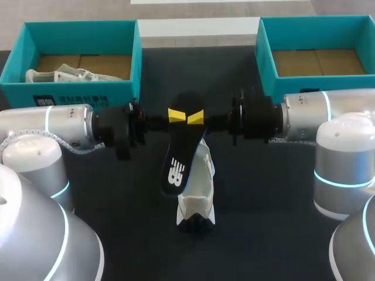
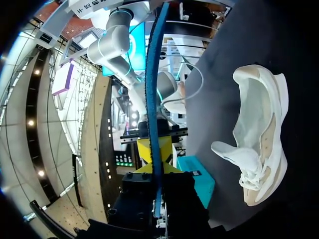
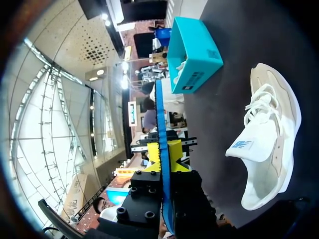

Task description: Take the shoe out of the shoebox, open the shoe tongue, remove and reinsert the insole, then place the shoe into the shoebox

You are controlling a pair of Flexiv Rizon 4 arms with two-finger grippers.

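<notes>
A black insole (image 1: 179,158) with a white logo hangs in the air over the middle of the table, its blue edge (image 2: 152,89) seen end-on in both wrist views. My left gripper (image 1: 177,116) and right gripper (image 1: 195,117) meet at its upper part from opposite sides, each shut on it. In the left wrist view the insole runs straight between the fingers of that gripper (image 2: 155,164); the right wrist view shows the same at its gripper (image 3: 164,157). The white shoe (image 1: 199,193) lies on the table below the insole, tongue pulled open (image 2: 261,134), beside both grippers (image 3: 271,144).
A teal shoebox (image 1: 76,91) at the back left holds another white shoe (image 1: 64,75). A second teal shoebox (image 1: 266,64) stands at the back right, showing its brown cardboard floor. The dark tabletop (image 1: 263,193) spreads around the shoe.
</notes>
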